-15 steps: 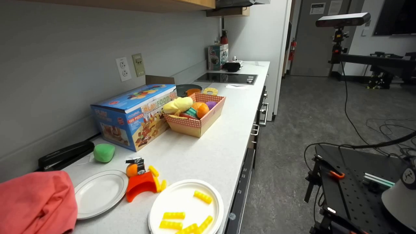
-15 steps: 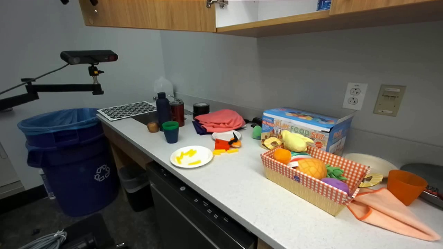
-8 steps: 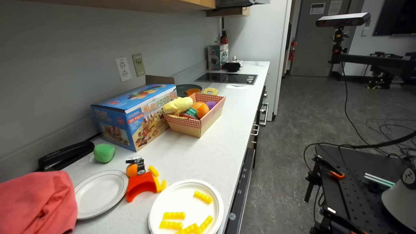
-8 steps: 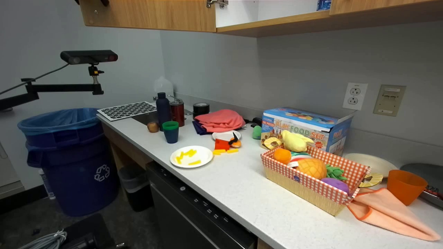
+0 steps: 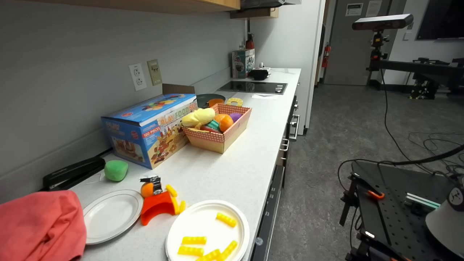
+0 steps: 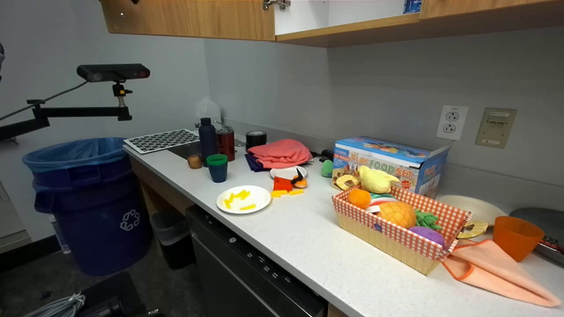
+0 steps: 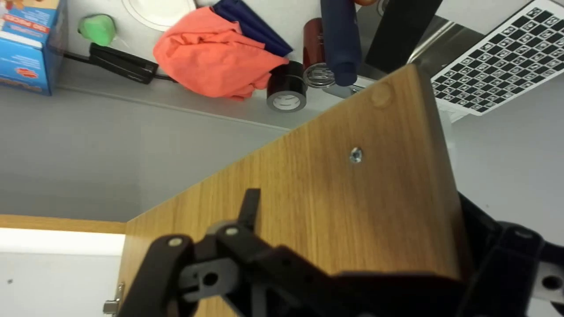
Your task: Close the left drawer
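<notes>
Wood grain, cloth and plastic, with a smooth, pale bench (image 6: 299, 246)

The cabinet door (image 7: 313, 193) shows satin wood grain, set with a shiny metal screw (image 7: 356, 155) and a metal hinge (image 7: 112, 307); the gripper (image 7: 357, 200) looks matt. The cloth (image 7: 211, 57) is matt and creased, the water bottle (image 7: 340, 39) matt, the tumbler (image 7: 313, 44) glossy. In an exterior view, the recycling bin (image 6: 90, 211) is dull plastic, its liner (image 6: 83, 153) thin, wrinkled plastic.

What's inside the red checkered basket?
In an exterior view, the basket holds a round orange fruit, a pineapple, a purple piece and a partly covered watermelon-like slice, with a yellow toy on top. These and the walls hide the bottom, so anything underneath can't be seen.
</notes>
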You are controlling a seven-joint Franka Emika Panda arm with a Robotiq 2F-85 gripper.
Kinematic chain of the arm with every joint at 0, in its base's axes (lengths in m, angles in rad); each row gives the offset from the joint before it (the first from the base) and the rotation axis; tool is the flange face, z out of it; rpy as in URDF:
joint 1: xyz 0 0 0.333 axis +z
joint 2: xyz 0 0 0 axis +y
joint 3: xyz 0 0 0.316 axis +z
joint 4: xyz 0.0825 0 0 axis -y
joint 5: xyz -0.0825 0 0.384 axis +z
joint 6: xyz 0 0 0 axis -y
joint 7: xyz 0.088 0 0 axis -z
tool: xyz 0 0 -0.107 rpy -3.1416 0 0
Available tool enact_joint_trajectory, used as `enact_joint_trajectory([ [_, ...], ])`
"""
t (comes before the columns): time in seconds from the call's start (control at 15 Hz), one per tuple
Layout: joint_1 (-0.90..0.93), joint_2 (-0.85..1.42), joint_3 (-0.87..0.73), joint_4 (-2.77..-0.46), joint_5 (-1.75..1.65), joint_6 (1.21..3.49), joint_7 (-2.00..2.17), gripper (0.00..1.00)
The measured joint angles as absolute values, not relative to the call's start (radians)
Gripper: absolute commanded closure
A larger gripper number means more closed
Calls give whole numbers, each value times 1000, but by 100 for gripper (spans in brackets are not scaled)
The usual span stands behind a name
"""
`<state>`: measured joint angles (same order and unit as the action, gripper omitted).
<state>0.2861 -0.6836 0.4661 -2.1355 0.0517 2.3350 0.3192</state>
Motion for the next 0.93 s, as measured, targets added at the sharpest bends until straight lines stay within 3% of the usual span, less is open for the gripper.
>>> enact_joint_trajectory([
  [0.93,107,-873,457,-2113,-209,1840,409,0],
])
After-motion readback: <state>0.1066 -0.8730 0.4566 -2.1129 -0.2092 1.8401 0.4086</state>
